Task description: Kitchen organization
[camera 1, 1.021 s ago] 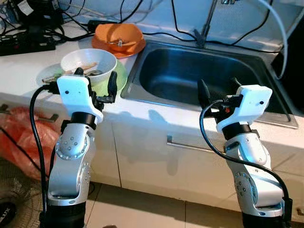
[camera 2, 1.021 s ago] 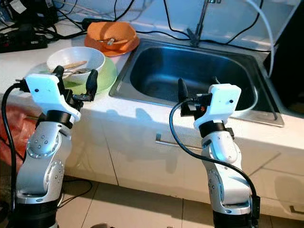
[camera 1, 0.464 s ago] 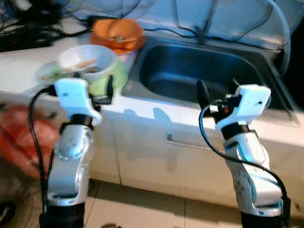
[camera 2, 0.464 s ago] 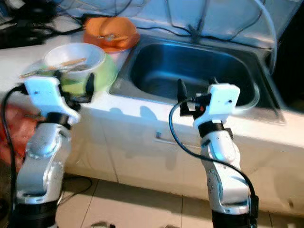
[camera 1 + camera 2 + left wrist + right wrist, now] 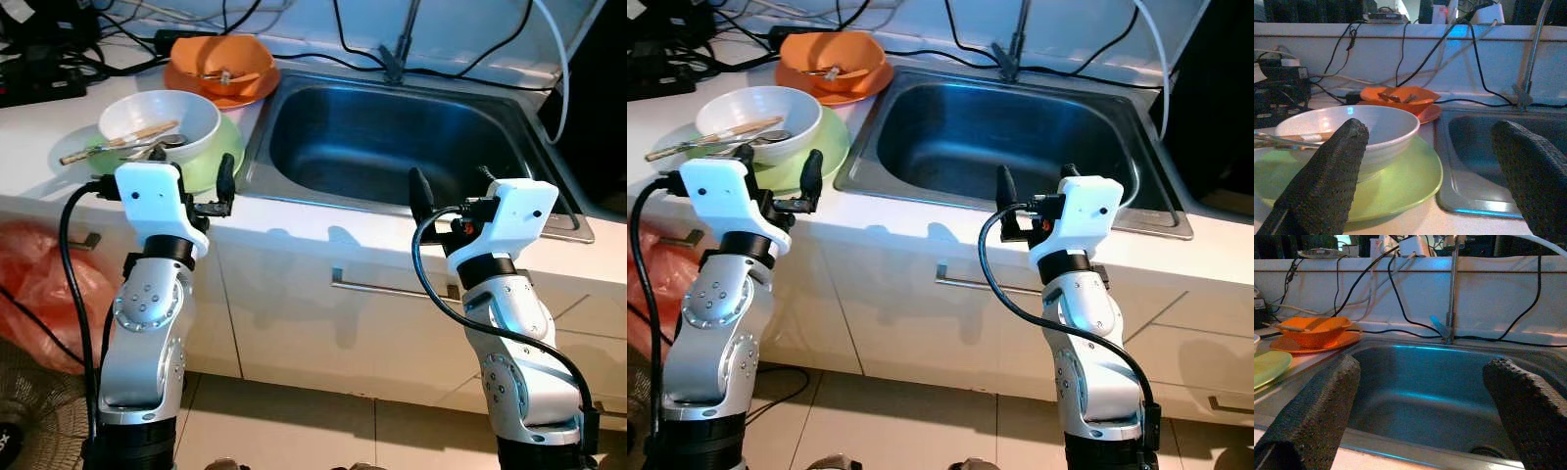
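White counter (image 5: 39, 171): round white bowl (image 5: 162, 125) holding wooden-handled cutlery (image 5: 118, 142) sits on a pale green plate (image 5: 233, 157), at 12 o'clock from the left pincer (image 5: 191, 181), which is spread wide, empty, just short of the plate. At 1 o'clock, an orange bowl (image 5: 217, 67) on an orange plate (image 5: 191, 88). Steel sink (image 5: 392, 147) holds nothing. Right pincer (image 5: 449, 186) wide open, empty, at sink's near rim. Judgement: organizing barely begun; all dishes unmoved.

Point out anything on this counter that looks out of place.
Black cables trail over the counter right behind the sink, an odd spot near water. Cutlery sticks out past the white bowl's rim.
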Controlling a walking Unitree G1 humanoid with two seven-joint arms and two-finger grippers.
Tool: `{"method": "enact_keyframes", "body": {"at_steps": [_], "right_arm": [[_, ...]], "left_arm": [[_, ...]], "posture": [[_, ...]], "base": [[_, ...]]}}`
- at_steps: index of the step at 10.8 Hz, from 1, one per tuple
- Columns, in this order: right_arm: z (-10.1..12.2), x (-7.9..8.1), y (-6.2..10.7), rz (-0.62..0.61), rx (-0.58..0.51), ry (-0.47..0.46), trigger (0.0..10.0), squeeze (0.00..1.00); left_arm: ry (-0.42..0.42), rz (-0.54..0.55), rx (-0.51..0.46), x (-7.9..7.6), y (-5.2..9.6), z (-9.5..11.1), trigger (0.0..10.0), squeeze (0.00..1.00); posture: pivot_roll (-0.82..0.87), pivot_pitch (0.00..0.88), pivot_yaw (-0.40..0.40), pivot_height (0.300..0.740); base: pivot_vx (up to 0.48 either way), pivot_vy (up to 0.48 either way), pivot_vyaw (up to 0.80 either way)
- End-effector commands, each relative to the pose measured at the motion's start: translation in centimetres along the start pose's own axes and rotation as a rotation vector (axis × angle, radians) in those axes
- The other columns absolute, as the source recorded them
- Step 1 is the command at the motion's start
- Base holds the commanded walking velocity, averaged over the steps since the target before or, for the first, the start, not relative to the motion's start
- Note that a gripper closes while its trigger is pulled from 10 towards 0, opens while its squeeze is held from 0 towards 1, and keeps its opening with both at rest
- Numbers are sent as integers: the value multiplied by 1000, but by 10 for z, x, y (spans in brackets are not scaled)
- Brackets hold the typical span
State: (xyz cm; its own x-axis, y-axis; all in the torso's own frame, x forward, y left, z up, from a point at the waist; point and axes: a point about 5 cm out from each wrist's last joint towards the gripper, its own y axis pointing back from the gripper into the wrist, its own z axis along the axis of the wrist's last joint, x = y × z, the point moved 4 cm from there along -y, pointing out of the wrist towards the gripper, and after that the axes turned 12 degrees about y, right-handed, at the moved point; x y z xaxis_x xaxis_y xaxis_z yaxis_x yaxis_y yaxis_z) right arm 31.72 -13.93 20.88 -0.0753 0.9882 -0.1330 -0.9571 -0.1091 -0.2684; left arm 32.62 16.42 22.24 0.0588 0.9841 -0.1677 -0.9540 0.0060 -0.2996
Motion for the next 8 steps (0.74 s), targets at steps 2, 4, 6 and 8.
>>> {"method": "enact_keyframes", "body": {"at_steps": [2,4,6,8], "right_arm": [[-1,-1,2,-1,3,13,10000,0],[8,-2,0,-6,-31,25,10000,0],[23,-2,-5,-9,-79,30,10000,0],[21,-2,-4,-9,-74,34,10000,0]], "left_arm": [[-10,2,-7,1,1,2,10000,0],[-3,-13,-37,-5,-2,11,10000,0],[-6,-30,-62,-8,-5,18,10000,0],[-7,-29,-58,-8,-6,16,10000,0]], "posture": [[35,81,-59,740],[33,82,-60,740],[30,80,-58,740],[29,80,-57,740]], "base": [[142,0,0],[287,0,0],[302,0,0],[347,0,0]]}}
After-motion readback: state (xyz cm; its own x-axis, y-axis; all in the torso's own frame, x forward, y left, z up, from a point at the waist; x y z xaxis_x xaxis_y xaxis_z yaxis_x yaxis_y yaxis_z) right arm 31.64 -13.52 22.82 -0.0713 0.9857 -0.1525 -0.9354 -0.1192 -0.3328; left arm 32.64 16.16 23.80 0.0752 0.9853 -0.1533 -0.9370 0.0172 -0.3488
